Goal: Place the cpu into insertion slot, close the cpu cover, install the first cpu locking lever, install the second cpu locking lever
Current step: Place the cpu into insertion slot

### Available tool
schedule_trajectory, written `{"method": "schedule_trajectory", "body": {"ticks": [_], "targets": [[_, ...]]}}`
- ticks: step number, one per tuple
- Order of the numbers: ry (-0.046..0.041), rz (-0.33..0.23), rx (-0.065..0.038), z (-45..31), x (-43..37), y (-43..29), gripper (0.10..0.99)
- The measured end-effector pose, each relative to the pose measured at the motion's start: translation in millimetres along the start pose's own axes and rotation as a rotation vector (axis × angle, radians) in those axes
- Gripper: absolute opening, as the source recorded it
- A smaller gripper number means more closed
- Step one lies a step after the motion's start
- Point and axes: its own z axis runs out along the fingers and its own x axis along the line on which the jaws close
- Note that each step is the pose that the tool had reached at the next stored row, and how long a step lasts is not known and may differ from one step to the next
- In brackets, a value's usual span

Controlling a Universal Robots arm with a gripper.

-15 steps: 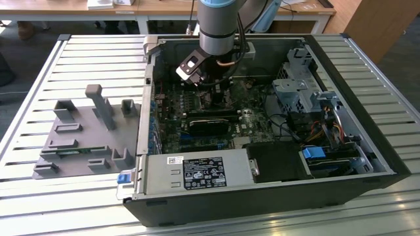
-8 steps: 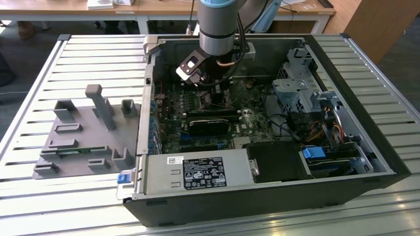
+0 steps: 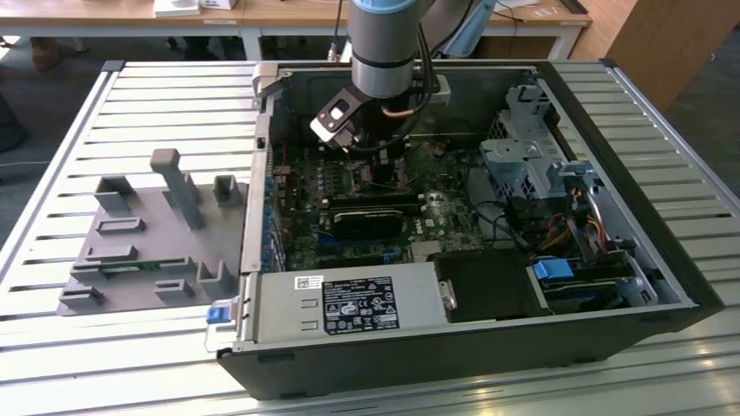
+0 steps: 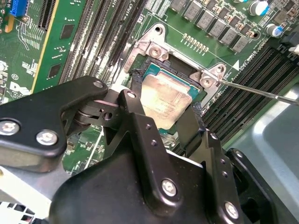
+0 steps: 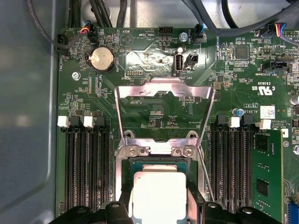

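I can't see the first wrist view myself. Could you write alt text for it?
A square grey-tan cpu sits on a green motherboard, with the black end effector right by it. The silver cpu cover stands flipped open next to the chip, and rows of black memory slots run along both sides.

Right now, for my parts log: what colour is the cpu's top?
Dull silver-tan metal; the cpu shows best in the second wrist view.
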Motion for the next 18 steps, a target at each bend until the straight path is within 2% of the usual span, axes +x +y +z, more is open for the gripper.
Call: {"method": "schedule_trajectory", "body": {"ticks": [13, 15, 16, 18], "targets": [[-0.0002, 0.0, 0.0, 0.4, -0.5, 0.0, 0.537], [-0.0001, 0.0, 0.0, 0.4, -0.5, 0.0, 0.549], [-0.0002, 0.0, 0.0, 0.4, -0.6, 0.0, 0.612], [-0.0001, 0.0, 0.0, 0.5, -0.5, 0.0, 0.612]]}}
